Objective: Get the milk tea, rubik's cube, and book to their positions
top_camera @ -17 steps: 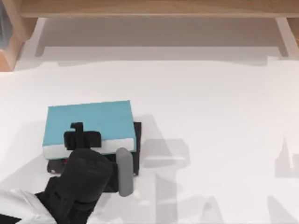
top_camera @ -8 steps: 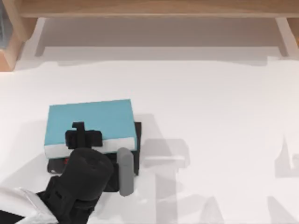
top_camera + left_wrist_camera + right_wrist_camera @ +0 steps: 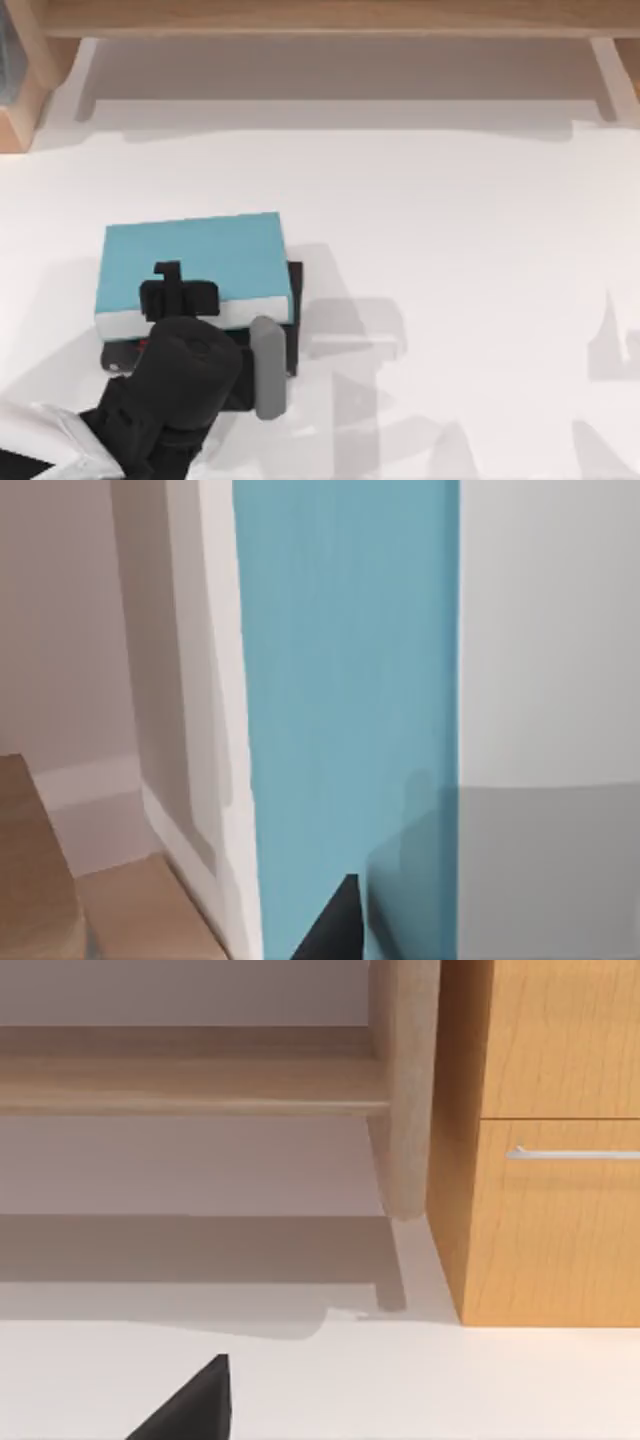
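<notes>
The book (image 3: 190, 255), thick with a cyan cover and white page edges, lies at the table's left on top of a thinner black book (image 3: 293, 330). My left gripper (image 3: 170, 285) is shut on the book's near edge, with one black finger over the cover. In the left wrist view the cyan cover (image 3: 350, 680) runs beside the white page edges (image 3: 215, 680), and a dark fingertip (image 3: 335, 930) rests on it. My right gripper's black fingertip (image 3: 190, 1405) hangs over the white table near the cabinet. The milk tea and the rubik's cube are out of view.
A wooden shelf (image 3: 320, 20) runs along the back of the table, with wooden side posts at both ends. In the right wrist view a wooden cabinet (image 3: 540, 1160) with a metal drawer handle stands beside the shelf post (image 3: 405, 1090).
The book and my left gripper shifted slightly toward the back of the table a second ago. Since half a second ago they have held still.
</notes>
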You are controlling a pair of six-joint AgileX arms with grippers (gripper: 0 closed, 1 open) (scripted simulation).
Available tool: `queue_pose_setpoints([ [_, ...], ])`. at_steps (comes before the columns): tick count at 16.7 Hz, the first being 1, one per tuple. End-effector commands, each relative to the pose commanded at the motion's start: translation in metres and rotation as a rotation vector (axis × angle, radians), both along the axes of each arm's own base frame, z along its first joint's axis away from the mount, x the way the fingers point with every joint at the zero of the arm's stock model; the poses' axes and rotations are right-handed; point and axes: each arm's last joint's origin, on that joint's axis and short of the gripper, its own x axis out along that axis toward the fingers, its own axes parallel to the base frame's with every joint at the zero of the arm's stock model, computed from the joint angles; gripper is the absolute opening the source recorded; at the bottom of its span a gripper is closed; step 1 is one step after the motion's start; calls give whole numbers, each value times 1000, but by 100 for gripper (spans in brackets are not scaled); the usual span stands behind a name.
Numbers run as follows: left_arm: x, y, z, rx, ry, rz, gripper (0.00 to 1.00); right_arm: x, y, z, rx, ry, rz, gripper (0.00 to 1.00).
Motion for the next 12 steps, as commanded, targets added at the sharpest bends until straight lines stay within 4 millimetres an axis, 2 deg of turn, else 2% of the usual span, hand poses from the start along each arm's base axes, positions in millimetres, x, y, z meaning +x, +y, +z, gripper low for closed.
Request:
queue_pose_setpoints([
  [7,0,0,0,0,0,0,98,0,0,0,0,0,0,100],
  [12,0,0,0,0,0,0,100,0,0,0,0,0,0,100],
])
